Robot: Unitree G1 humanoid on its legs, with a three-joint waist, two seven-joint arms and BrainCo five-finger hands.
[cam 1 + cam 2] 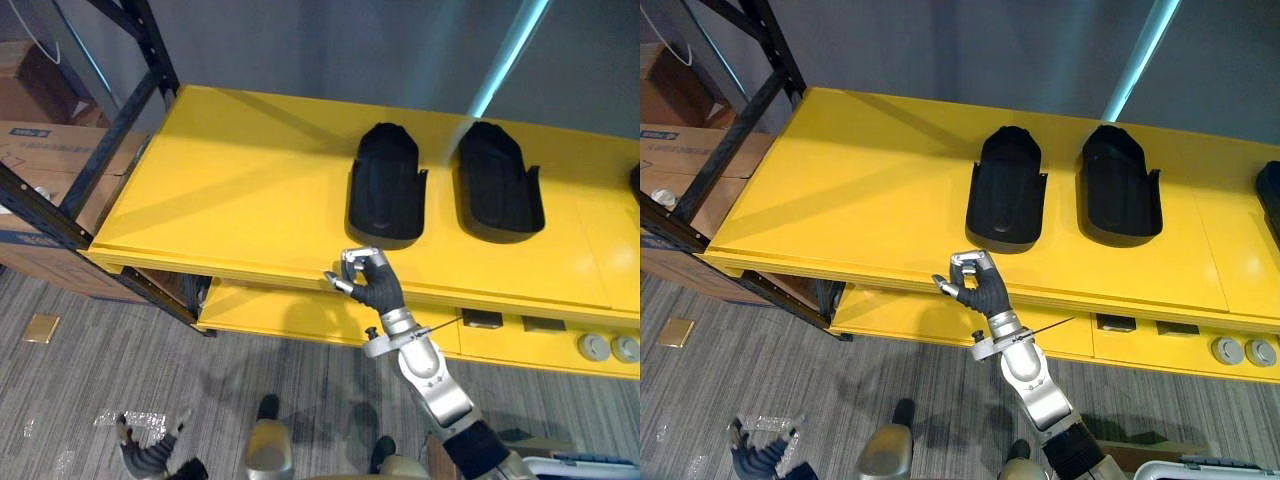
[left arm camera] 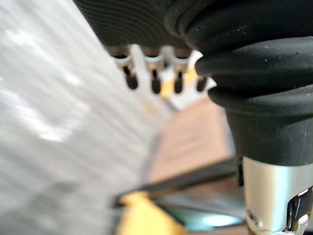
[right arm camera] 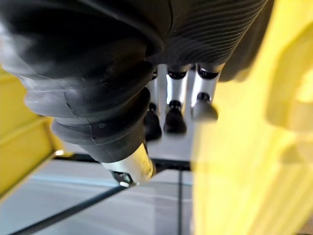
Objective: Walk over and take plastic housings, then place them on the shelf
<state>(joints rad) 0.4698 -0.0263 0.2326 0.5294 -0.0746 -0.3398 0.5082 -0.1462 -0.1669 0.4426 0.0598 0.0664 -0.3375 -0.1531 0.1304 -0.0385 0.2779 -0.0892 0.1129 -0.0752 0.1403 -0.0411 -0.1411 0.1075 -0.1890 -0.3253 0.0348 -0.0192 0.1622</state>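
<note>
Two black moulded plastic housings (image 1: 388, 183) lie side by side on the yellow shelf board (image 1: 230, 190), apparently placed already, so the right hand (image 1: 368, 282) at its front edge is empty with mostly curled fingers, and the left hand (image 1: 150, 458) hangs low, fingers loose.

We look from head, stereo pair, steeply down, mid-distance, onto yellow shelf (image 1: 230, 190); both eyes share shelf, two black housings (image 1: 1005, 190), right hand (image 1: 375, 288). Our wrist cameras sit very close along each hand: left hand (image 2: 155, 73) camera faces grey floor (image 2: 44, 122), right one hugs shelf.
</note>
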